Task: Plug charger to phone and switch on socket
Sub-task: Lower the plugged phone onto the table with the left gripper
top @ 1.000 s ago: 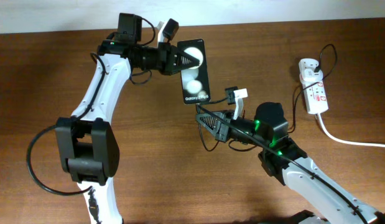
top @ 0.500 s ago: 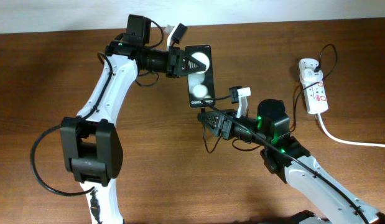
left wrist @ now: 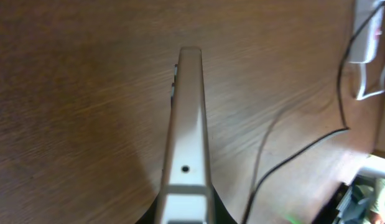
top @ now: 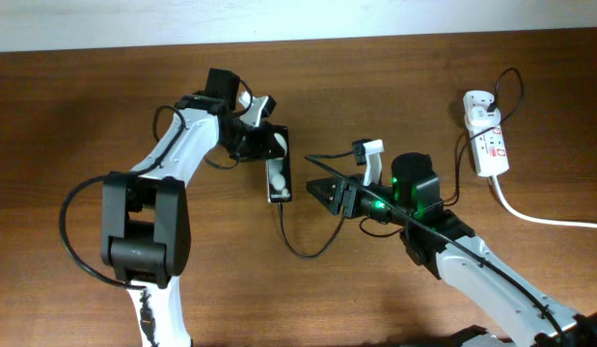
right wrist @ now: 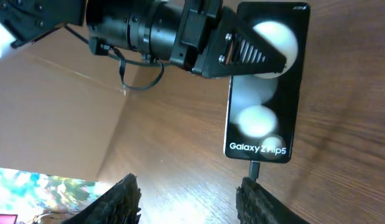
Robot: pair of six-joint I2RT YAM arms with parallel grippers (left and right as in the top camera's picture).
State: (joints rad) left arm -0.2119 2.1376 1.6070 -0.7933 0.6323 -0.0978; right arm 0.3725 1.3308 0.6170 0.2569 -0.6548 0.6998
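1. Far left: your left gripper (top: 269, 146) is clamped on the upper end of the phone (top: 279, 179). It holds the phone tilted, left of the table's (top: 76, 106) centre. You cannot tell whether the phone's lower end touches the wood.
2. Below the phone: the connector tip (right wrist: 254, 167) of the charger (top: 308, 254) appears seated in the port under the white lettering. The black cable loops slack on the table and runs off rightward. Judge the plugging step as done.
3. Centre: your right gripper (top: 322, 190) sits just beside the phone's lower end. Its jaws are spread wide with nothing between them, and the wrist view shows only bare wood in the gap.
4. Far right: the socket (top: 488, 140) lies well apart from both grippers. The white plug adapter (top: 477, 100) is at its top end and the thick white cord (top: 549, 219) trails away. The switch position is too small to read. Judge the switching step as not yet done, with the free right arm the nearer one.
5. Count:
   - one phone
   - one charger
   - one socket
   - one thick cord
   - two grippers, one loaded and one empty
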